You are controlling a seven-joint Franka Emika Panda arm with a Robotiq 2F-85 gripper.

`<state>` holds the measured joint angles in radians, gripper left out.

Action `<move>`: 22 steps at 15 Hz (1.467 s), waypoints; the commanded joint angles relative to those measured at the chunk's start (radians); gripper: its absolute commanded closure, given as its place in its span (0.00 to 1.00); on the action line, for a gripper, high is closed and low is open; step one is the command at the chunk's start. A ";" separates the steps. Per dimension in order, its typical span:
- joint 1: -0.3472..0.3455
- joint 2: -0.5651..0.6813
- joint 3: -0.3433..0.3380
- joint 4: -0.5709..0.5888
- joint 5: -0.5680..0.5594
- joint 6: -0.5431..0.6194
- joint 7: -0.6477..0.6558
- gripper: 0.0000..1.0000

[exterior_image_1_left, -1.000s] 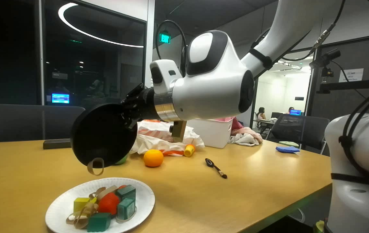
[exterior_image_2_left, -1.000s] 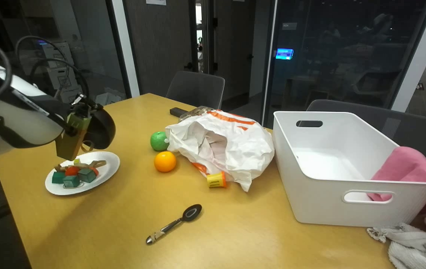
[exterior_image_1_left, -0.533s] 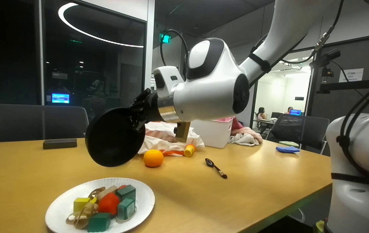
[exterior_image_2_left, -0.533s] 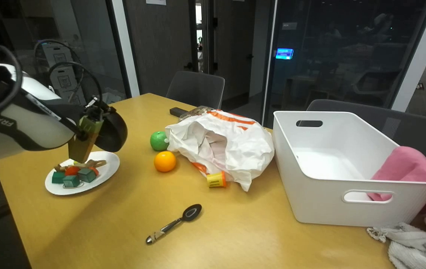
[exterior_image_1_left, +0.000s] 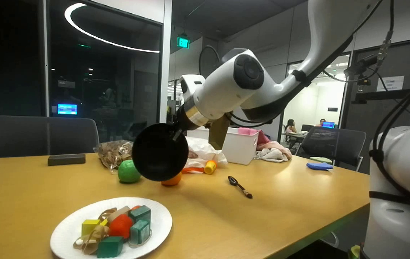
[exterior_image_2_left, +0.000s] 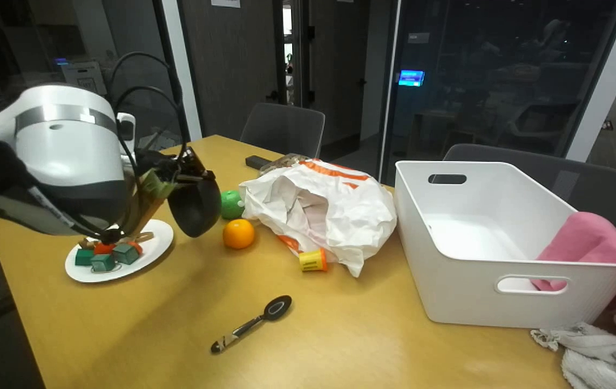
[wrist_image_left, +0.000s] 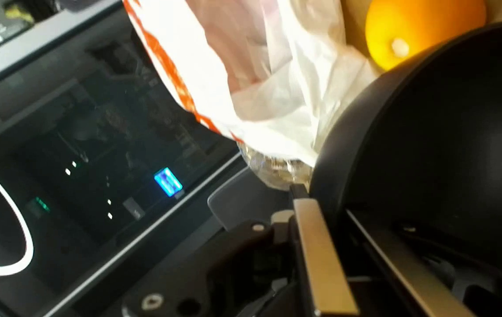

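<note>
Blk bowl [exterior_image_1_left: 160,153], rim pinched in gripper [wrist_image_left: 326,206], above wood counter [exterior_image_1_left: 226,226].
In an exterior view, L-R: dark glass wall [exterior_image_1_left: 107,72] behind/L of bowl, green EXIT sign [exterior_image_1_left: 183,42] above & behind bowl, posted notice [exterior_image_1_left: 390,83] far R of bowl, txt illegible.

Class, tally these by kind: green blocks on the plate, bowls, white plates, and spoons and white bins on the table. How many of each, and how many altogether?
Green blocks: 3
Bowl, held by the gripper: 1
White plate: 1
Spoon: 1
White bin: 1
Total: 7
</note>
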<state>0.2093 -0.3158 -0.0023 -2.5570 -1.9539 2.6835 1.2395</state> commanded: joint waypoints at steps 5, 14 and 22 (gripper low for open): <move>-0.046 0.002 -0.203 -0.061 0.630 0.097 -0.593 0.91; 0.363 -0.135 -0.517 -0.017 1.406 -0.457 -1.123 0.91; 0.090 -0.004 -0.286 0.212 1.956 -0.964 -1.388 0.92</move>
<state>0.4283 -0.4056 -0.3706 -2.4288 -0.1496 1.8297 -0.0189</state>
